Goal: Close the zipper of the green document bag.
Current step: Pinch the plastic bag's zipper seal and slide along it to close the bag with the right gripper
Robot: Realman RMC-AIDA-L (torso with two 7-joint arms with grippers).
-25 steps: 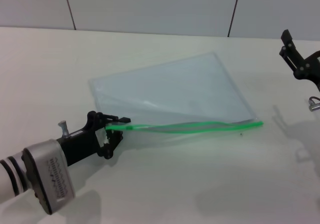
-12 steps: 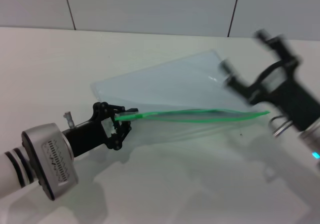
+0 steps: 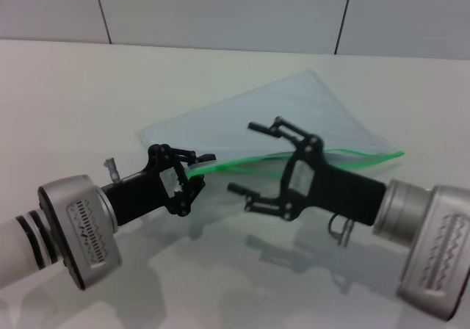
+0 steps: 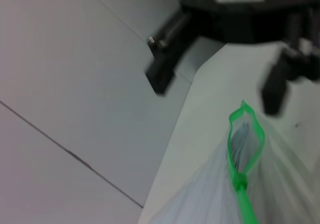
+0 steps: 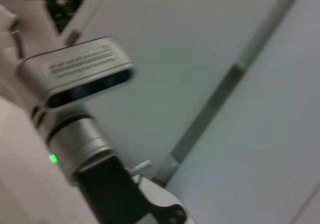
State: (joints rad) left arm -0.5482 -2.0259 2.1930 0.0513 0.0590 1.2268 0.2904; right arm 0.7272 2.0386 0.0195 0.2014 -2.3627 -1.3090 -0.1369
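Note:
The green document bag [image 3: 294,112] lies flat on the white table, its near edge lifted. Its zipper [image 3: 235,163] runs along that near edge as a bright green strip from my left gripper to the right corner. In the left wrist view the zipper [image 4: 245,144] gapes in an open loop above the bag [image 4: 200,204]. My left gripper [image 3: 192,169] is shut on the zipper's left end and holds it just off the table. Facing it, my right gripper [image 3: 246,158] is open, one finger above the strip and one below it. I cannot make out the slider.
The white table [image 3: 88,87] runs back to a grey panelled wall [image 3: 220,6]. The right wrist view shows only the left arm's wrist housing [image 5: 80,74] against that wall. Both forearms cross the table's front.
My right arm has swung in from the far right to the middle, open, facing the left gripper. The left gripper has moved slightly right and up with the zipper end.

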